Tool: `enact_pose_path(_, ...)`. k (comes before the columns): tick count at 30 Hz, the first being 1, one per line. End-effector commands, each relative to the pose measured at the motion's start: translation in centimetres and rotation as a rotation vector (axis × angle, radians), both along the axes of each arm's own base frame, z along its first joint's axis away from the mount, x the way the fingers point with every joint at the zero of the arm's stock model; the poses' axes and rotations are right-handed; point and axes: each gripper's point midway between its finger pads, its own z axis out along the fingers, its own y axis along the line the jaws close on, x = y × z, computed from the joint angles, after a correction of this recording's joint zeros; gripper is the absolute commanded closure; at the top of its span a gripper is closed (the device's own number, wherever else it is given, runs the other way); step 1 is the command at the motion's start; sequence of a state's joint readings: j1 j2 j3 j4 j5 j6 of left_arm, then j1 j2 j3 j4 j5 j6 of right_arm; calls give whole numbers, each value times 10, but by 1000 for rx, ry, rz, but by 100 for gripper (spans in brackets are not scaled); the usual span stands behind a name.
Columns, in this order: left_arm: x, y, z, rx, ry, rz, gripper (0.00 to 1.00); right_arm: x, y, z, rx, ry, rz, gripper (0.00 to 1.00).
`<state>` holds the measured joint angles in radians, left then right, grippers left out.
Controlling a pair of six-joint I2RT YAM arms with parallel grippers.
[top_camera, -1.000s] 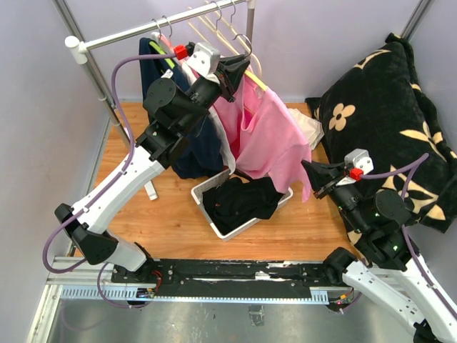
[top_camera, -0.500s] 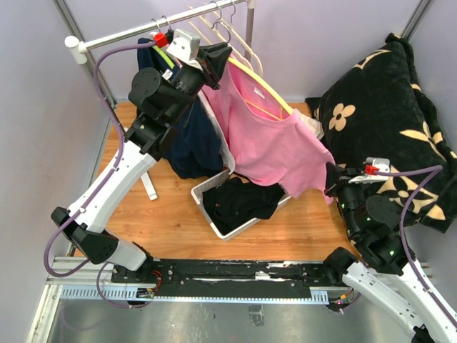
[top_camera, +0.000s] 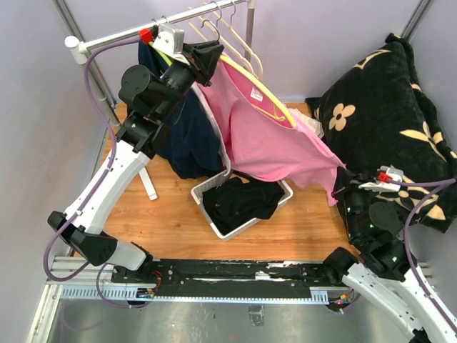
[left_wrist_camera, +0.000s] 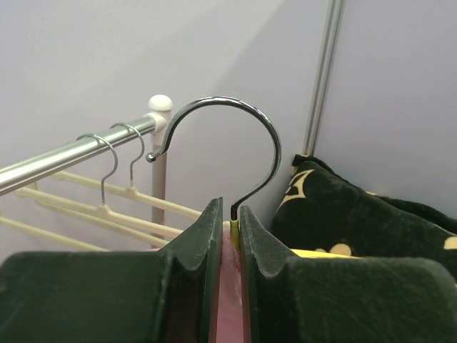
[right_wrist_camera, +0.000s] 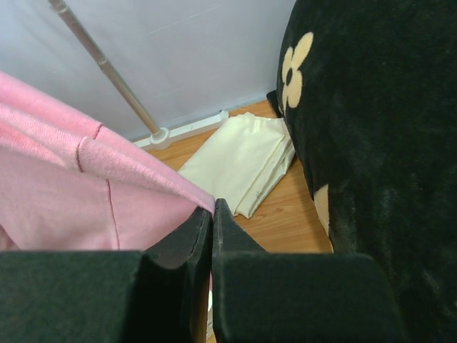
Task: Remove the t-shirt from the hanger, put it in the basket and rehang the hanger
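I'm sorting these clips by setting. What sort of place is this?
Probably a lab mock-up of a laundry corner: a chrome clothes rail with cream plastic hangers, and a white plastic basket of dark clothes on a wooden table.

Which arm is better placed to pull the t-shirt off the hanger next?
Right. The right gripper is shut on the pink t-shirt sleeve, cloth stretched taut; the left gripper pins the hanger neck.

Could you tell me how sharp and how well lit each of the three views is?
Top external: evenly lit and sharp, the pink t-shirt crisp. Left wrist: left gripper dark and soft up close, hanger hook sharp with a bright glint. Right wrist: right gripper blurred and black, cream cloth in focus.
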<state>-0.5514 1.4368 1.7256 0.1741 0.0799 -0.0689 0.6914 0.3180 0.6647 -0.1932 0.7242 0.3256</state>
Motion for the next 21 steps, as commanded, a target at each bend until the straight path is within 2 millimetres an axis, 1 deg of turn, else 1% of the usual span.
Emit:
enact_pose_path(1,-30,39,60,-125,-138,55,99,-8,-22,-10,20,5,-102,99)
enact_pose_path(9,-28,39,61,-149,-132,53,99,-7,-19,-13,24,10,-91,99)
enact_pose_path(12,-30,36,61,-146,-136,35,100,-6,-16,-10,22,-2,-74,99)
enact_pose_path(15,-32,32,60,-145,-139,11,99,-3,-5,-3,11,-36,-14,99)
enact_pose_path(17,-32,28,56,-140,-135,-8,100,-2,15,5,-19,-73,91,99)
enact_pose_path(18,-32,25,54,-137,-133,-24,99,-1,26,10,-45,-91,148,97)
enact_pose_path(19,-33,20,51,-133,-129,-51,100,-1,38,15,-76,-107,212,92)
enact_pose_path(20,-35,15,48,-127,-124,-78,100,-1,51,20,-110,-121,280,81)
enact_pose_path(21,-35,11,44,-120,-116,-100,99,-2,62,23,-139,-126,337,68)
